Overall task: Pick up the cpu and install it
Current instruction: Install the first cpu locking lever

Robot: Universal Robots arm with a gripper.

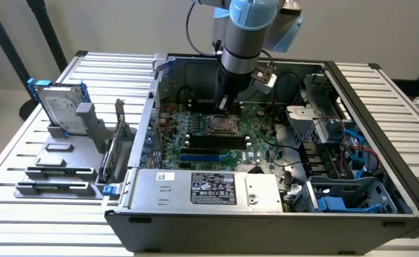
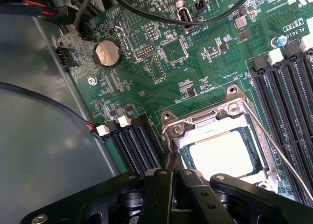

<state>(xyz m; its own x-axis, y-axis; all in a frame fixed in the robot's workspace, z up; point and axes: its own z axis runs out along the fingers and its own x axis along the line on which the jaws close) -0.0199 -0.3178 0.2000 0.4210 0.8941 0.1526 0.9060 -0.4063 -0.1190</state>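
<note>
CPU [image 2: 222,154] seated flat in the motherboard socket [image 2: 215,121], pale metal top facing up, framed by the silver retention bracket. Socket lever [image 2: 274,145] raised clear, running diagonally beside the bracket. Gripper [image 2: 172,171] clenched, empty, hanging just above the socket's edge, fingertips [image 2: 166,166] pressed together and close to the bracket corner, not touching the chip. In the exterior view: arm [image 1: 239,48] reaching down into the open computer case [image 1: 266,214], gripper [image 1: 225,104] just over the far edge of the socket [image 1: 220,125] near the middle of the green motherboard [image 1: 216,142]. Black memory slots [image 1: 216,142] just near of the socket; power supply [image 1: 202,188] along the case's near wall. Coin battery [image 2: 107,53] on the board, well apart from the socket. On the table [image 1: 23,214] at the exterior view's left: hard drive [image 1: 61,110] with blue brackets standing upright in grey holder blocks [image 1: 63,166].
</note>
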